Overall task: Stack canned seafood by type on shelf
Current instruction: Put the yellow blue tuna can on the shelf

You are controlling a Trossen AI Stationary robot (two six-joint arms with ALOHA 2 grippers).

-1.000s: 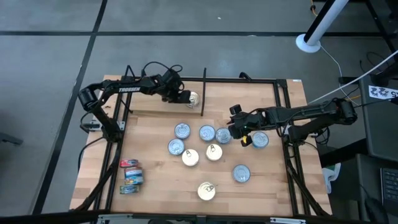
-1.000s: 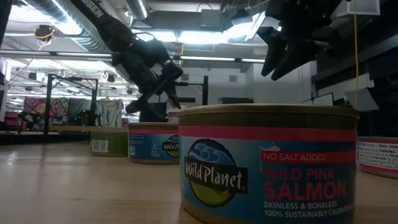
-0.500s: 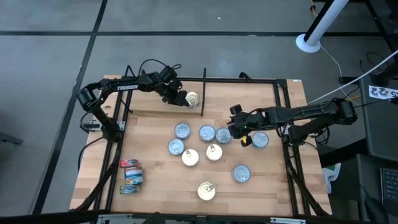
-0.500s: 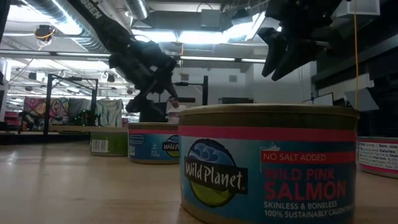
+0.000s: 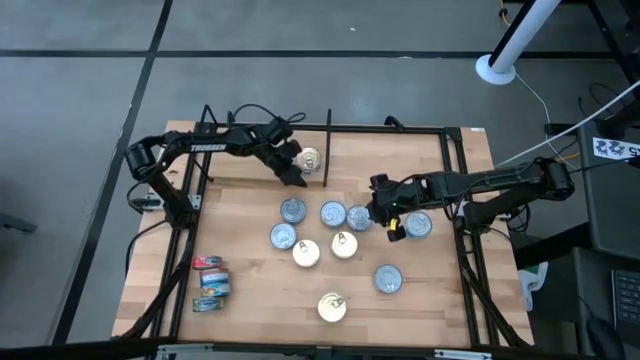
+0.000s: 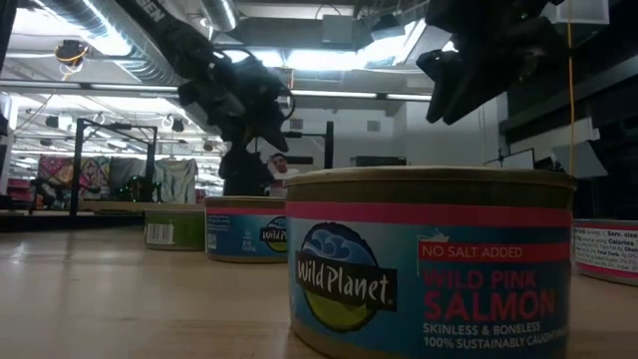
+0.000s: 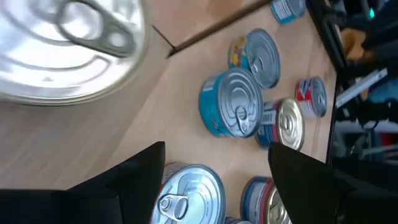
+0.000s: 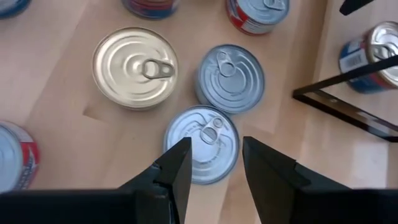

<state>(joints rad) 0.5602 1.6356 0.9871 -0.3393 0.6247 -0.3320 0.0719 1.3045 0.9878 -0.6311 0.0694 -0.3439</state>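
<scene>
A: What's changed?
B: The left gripper (image 5: pixel 293 172) has backed off the gold-topped tin (image 5: pixel 309 158), fingers apart, empty; that tin sits placed beside the divider bar (image 5: pixel 327 148).
A: And the right gripper (image 5: pixel 383 212)?
B: Parted over a silver-topped tin (image 8: pixel 202 143), holding nothing.

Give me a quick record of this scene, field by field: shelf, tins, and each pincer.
shelf: wooden board in a black frame
placed tin: gold-topped tin alone beside the divider bar
loose tins: cluster mid-board, around the blue-topped tin
side stack: red-and-blue tins near the left edge
left pincer: open, empty, next to the placed tin
right pincer: open, empty, above the cluster
</scene>
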